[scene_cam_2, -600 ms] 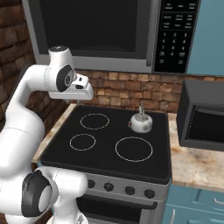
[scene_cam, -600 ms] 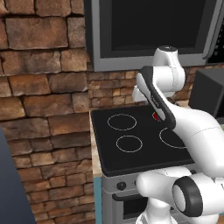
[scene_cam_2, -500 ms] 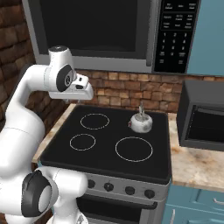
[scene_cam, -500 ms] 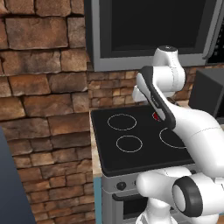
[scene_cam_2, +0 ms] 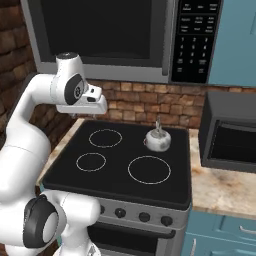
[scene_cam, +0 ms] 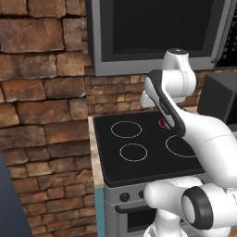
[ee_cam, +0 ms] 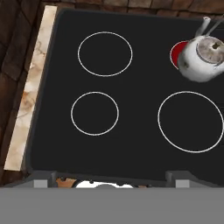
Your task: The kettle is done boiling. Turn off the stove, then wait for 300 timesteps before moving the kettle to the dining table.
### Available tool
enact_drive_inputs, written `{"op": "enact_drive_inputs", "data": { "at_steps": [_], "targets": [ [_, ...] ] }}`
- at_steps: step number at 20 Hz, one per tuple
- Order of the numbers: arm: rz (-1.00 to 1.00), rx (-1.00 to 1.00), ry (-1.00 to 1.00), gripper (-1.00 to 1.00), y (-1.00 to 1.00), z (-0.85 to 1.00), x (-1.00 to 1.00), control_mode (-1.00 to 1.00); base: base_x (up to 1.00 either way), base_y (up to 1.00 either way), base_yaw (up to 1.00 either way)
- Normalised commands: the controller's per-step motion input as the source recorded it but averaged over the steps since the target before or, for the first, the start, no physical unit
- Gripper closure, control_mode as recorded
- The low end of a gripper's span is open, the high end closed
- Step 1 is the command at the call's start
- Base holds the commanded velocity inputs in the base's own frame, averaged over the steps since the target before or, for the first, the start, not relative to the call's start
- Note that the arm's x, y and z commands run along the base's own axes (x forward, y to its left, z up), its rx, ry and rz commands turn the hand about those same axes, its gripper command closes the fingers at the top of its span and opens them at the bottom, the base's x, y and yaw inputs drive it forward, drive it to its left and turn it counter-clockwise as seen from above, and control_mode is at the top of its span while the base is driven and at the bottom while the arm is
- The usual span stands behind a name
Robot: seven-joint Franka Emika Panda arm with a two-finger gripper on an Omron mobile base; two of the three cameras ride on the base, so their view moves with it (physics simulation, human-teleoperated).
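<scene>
Your gripper (scene_cam_2: 100, 106) sits upper left in the right base view, high above the stove (scene_cam_2: 120, 167), holding nothing; can't tell how far the jaws are open. In the hand view the kettle (ee_cam: 202, 57) is upper right, on a red-glowing burner (ee_cam: 176, 54). Right base view: kettle at center, on the back right ring. Knobs (scene_cam_2: 132, 215) run along the steel front.

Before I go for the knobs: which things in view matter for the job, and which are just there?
For the job:
kettle, on the glowing red back burner
stove, with its front knobs
gripper, raised over the stove's back left

Just there:
microwave overhead
black toaster oven
brick wall
</scene>
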Motion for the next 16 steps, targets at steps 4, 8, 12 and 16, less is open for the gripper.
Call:
{"op": "enact_drive_inputs", "data": {
  "at_steps": [4, 8, 12, 16],
  "targets": [
    [0.0, 0.0, 0.0, -1.0, 0.0, 0.0, 0.0, 1.0, -0.07, -0.57, 0.0],
    [0.0, 0.0, 0.0, -1.0, 0.0, 0.0, 0.0, 1.0, -0.11, -0.51, 0.0],
    [0.0, 0.0, 0.0, -1.0, 0.0, 0.0, 0.0, 1.0, -0.09, -0.47, 0.0],
    [0.0, 0.0, 0.0, -1.0, 0.0, 0.0, 0.0, 1.0, -0.13, -0.51, 0.0]
  ]
}}
